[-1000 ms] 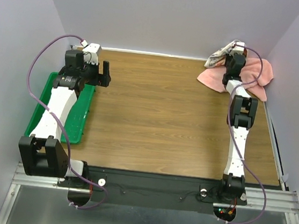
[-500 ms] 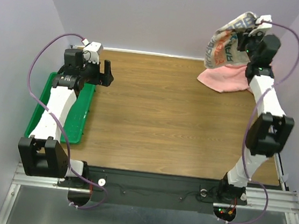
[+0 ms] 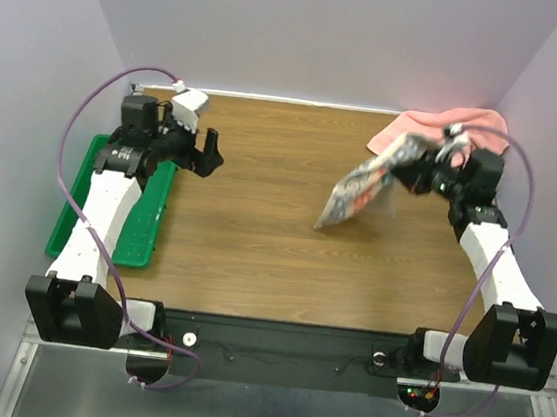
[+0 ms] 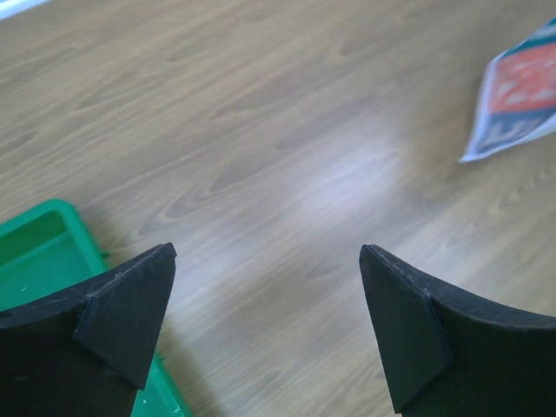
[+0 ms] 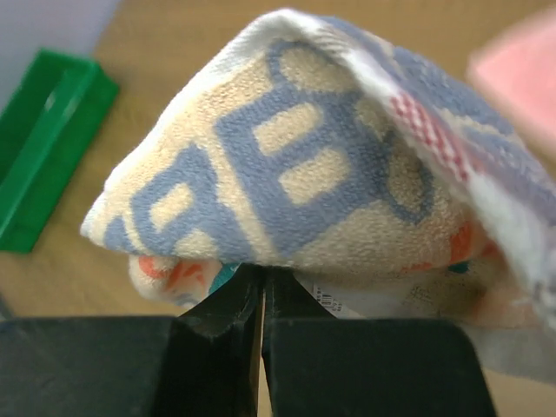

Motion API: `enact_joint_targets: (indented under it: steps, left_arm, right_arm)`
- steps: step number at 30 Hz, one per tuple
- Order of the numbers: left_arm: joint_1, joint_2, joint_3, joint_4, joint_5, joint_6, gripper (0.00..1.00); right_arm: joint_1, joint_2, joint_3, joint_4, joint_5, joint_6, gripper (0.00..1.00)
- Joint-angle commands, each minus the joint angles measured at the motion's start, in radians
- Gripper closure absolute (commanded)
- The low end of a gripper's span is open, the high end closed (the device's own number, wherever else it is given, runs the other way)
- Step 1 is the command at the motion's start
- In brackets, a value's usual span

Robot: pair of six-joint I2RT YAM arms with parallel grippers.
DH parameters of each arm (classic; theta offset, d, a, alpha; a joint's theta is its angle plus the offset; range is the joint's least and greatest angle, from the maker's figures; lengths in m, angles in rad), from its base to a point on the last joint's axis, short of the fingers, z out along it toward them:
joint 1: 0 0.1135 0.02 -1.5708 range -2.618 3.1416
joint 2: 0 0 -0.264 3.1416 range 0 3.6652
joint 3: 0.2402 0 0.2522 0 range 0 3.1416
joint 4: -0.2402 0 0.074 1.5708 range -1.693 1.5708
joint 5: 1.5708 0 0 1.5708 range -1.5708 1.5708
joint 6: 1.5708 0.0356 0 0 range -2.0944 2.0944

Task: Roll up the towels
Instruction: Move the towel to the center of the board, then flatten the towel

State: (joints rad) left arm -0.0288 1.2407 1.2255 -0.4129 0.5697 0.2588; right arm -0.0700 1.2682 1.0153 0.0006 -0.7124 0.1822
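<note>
Printed towel [image 3: 361, 190] swung down over the table [image 3: 255, 236] — right gripper [image 5: 262, 282] clamps its edge, left gripper [image 4: 268, 287] wide. Limp, light — I'd grip corners.

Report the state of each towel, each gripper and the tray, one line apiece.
printed towel: hanging crumpled from the right gripper, unrolled.
pink towel: heaped at the far right, unrolled.
right gripper: jaws shut on the printed towel.
left gripper: jaws wide open, holding nothing.
green tray: lying flat, open side up.
</note>
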Motion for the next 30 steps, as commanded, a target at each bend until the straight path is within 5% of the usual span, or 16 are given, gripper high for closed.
enact_joint_targets:
  steps: [1, 5, 12, 19, 30]
  left_arm:
    - [-0.114, 0.008, -0.023, -0.095, 0.062, 0.172, 0.02]
    - [-0.284, 0.065, -0.089, -0.101, 0.053, 0.244, 0.12]
    - [-0.586, 0.196, -0.153, 0.124, -0.048, 0.286, 0.19]
    - [-0.658, 0.562, 0.112, 0.157, -0.082, 0.214, 0.37]
    - [-0.738, 0.784, 0.244, 0.19, -0.013, 0.024, 0.32]
  right_arm:
    - [0.004, -0.064, -0.182, -0.109, -0.062, -0.05, 0.99]
    - [0.003, -0.11, -0.317, -0.175, 0.005, -0.13, 0.99]
    - [-0.001, -0.135, -0.31, -0.214, 0.119, -0.133, 0.99]
    - [-0.002, -0.164, -0.265, -0.318, 0.185, -0.236, 0.99]
    - [-0.004, -0.173, -0.259, -0.341, 0.237, -0.27, 0.99]
